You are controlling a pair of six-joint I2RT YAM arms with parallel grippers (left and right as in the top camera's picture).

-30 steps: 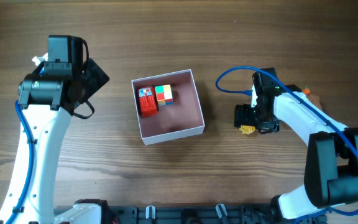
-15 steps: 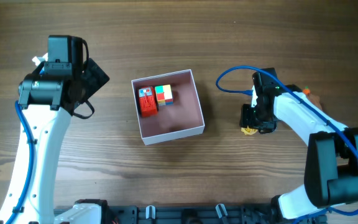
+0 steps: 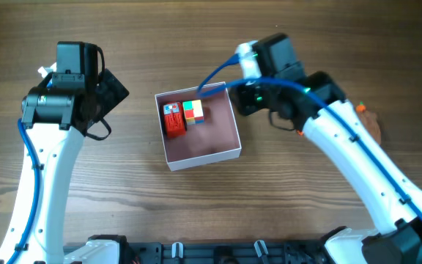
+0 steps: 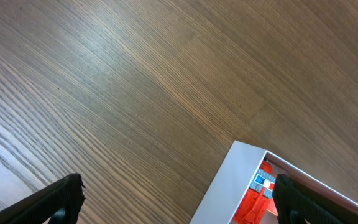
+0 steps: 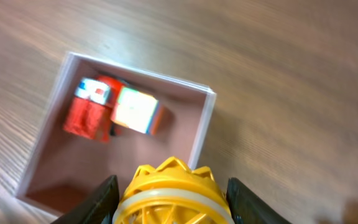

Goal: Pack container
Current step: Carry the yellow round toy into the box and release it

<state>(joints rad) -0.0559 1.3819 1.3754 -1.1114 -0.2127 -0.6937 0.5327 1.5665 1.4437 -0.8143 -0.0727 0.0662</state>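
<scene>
The container (image 3: 233, 125) is a square white-walled box with a dusty-pink inside at the table's middle. It holds a red toy (image 3: 173, 120) and a multicoloured cube (image 3: 193, 111) in its far-left part. My right gripper (image 5: 174, 199) is shut on a yellow crown-shaped toy (image 5: 173, 186) and hangs just off the container's right wall (image 5: 205, 124); the overhead view hides the toy under the arm (image 3: 269, 99). My left gripper (image 4: 176, 199) is open and empty over bare wood, left of the container's corner (image 4: 229, 177).
An orange-and-brown object (image 3: 368, 121) lies at the table's right edge, partly under my right arm. Bare wood surrounds the container. The robot base rail (image 3: 218, 253) runs along the front edge.
My right arm has lifted the yellow toy from the table on the right and swung it left and back to the container's right wall. The left arm has not moved.
</scene>
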